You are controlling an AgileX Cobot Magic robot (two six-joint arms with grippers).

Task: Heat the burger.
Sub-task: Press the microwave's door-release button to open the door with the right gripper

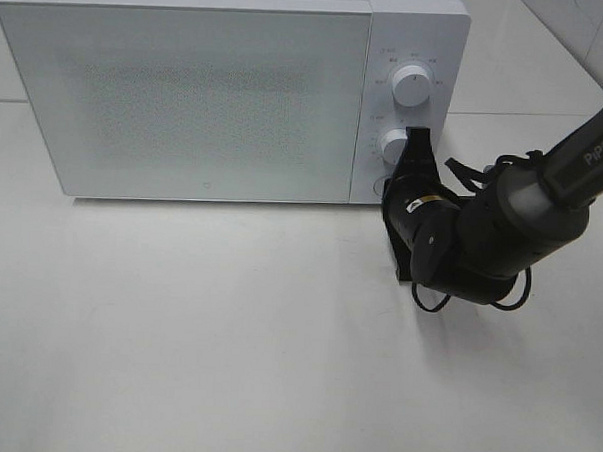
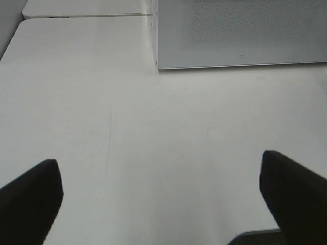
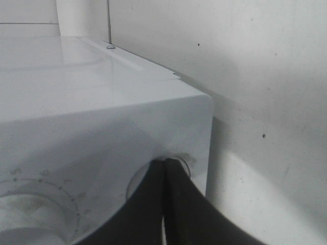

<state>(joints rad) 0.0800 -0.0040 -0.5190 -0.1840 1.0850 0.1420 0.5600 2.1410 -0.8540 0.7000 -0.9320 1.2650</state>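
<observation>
The burger is not in view in any frame. The white microwave (image 1: pixel 207 92) stands at the back of the table with its door closed. My right gripper (image 1: pixel 418 139) has its fingers pressed together, and the tips rest at the right edge of the lower knob (image 1: pixel 390 145) on the control panel. In the right wrist view the gripper (image 3: pixel 164 166) is shut, with a round knob edge (image 3: pixel 180 162) just behind the tips. My left gripper (image 2: pixel 159 163) is open and empty above the bare table, well short of the microwave (image 2: pixel 240 30).
The upper knob (image 1: pixel 412 86) sits above the lower one. The white table (image 1: pixel 227 333) stretches in front of the microwave. My right arm (image 1: pixel 523 206) reaches in from the right edge. A second table top (image 2: pixel 82 7) adjoins at the back.
</observation>
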